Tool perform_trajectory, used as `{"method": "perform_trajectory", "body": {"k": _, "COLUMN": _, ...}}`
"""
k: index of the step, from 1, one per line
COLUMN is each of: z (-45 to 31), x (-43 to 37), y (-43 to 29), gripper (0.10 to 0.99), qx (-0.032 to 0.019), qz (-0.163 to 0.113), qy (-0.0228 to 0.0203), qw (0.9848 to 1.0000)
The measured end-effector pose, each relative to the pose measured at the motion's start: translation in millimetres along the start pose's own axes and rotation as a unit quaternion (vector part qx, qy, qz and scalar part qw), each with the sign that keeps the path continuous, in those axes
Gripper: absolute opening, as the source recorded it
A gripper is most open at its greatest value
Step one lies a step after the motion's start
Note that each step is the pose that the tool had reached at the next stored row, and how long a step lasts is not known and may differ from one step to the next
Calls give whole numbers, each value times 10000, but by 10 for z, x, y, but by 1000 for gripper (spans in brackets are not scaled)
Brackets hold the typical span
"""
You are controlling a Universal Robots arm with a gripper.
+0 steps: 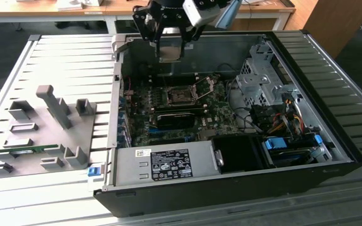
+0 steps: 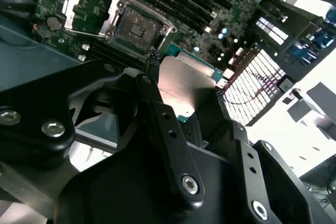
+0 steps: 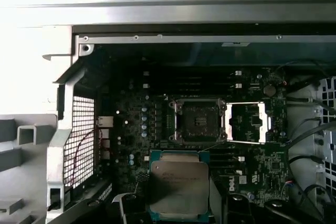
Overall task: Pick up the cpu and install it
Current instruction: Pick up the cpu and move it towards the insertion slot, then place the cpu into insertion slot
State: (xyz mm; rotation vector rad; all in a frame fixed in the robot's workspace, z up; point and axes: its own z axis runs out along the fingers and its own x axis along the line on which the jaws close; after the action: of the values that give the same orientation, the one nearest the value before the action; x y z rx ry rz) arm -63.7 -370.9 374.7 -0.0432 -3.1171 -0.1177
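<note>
1. The claw (image 1: 170, 44) is hanging over the open computer case (image 1: 332, 94), near the case's far wall in the exterior view. It is clamping the cpu (image 2: 191, 80). In the second wrist view, the black fingers (image 2: 157, 108) are bearing on two opposite edges of the chip, and the silver top is facing the camera.
2. The cpu is being carried in the air, clear of the motherboard (image 3: 131, 129) and touching nothing but the claw. Below it, the socket (image 3: 199, 121) is lying empty, with its load frame (image 3: 247, 121) swung open just beside it.
3. Handling, as a judgement:
   - The cpu is appearing light, thin and fully rigid, so it is not flexing under the grip.
   - The polished metal top is likely slippery, so grip force alone is holding it.
   - The underside contacts and the socket pins are likely fragile. A tilted or dragged seating is risking damage.
   - The best hold is on two opposite edges of the tan-green rim, with the chip kept level and the underside left untouched.
4. Count of items:
   - One cpu, one claw, one socket and one load frame.
   - One computer case on the slatted desk (image 1: 68, 56), with one power supply (image 1: 162, 165) at its near end.
   - One grey fixture plate (image 1: 74, 136) beside the case, carrying several grey blocks and one green memory stick (image 1: 30, 150). The exact number of blocks is not countable.
</note>
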Motion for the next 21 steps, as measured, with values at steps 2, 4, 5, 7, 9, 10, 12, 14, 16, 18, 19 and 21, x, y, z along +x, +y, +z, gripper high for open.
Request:
{"method": "perform_trajectory", "body": {"k": 2, "z": 3, "x": -64, "y": 12, "gripper": 537, "qx": 0, "qz": 0, "qy": 0, "qw": 10000}}
{"method": "perform_trajectory", "body": {"k": 4, "z": 6, "x": -118, "y": 20, "gripper": 537, "qx": 0, "qz": 0, "qy": -1, "qw": 10000}}
{"method": "perform_trajectory", "body": {"k": 5, "z": 7, "x": -137, "y": 22, "gripper": 537, "qx": 1, "qz": 0, "qy": -1, "qw": 10000}}
{"method": "perform_trajectory", "body": {"k": 7, "z": 10, "x": -174, "y": 27, "gripper": 537, "qx": 0, "qz": 0, "qy": -3, "qw": 10000}}
{"method": "perform_trajectory", "body": {"k": 9, "z": 12, "x": -214, "y": 32, "gripper": 537, "qx": 1, "qz": 0, "qy": -4, "qw": 10000}}
{"method": "perform_trajectory", "body": {"k": 10, "z": 13, "x": -225, "y": 33, "gripper": 537, "qx": 0, "qz": 0, "qy": -5, "qw": 10000}}
{"method": "perform_trajectory", "body": {"k": 12, "z": 16, "x": -247, "y": 34, "gripper": 537, "qx": 0, "qz": -1, "qy": -7, "qw": 10000}}
{"method": "perform_trajectory", "body": {"k": 14, "z": 17, "x": -265, "y": 34, "gripper": 537, "qx": 0, "qz": -1, "qy": -7, "qw": 10000}}
{"method": "perform_trajectory", "body": {"k": 16, "z": 17, "x": -269, "y": 35, "gripper": 537, "qx": 1, "qz": 0, "qy": -7, "qw": 10000}}
{"method": "perform_trajectory", "body": {"k": 18, "z": 17, "x": -281, "y": 36, "gripper": 537, "qx": 9, "qz": 9, "qy": -8, "qw": 10000}}
{"method": "perform_trajectory", "body": {"k": 19, "z": 17, "x": -296, "y": 36, "gripper": 537, "qx": 17, "qz": 18, "qy": -9, "qw": 10000}}
{"method": "perform_trajectory", "body": {"k": 21, "z": 16, "x": -307, "y": 36, "gripper": 537, "qx": 21, "qz": 26, "qy": -9, "qw": 10000}}
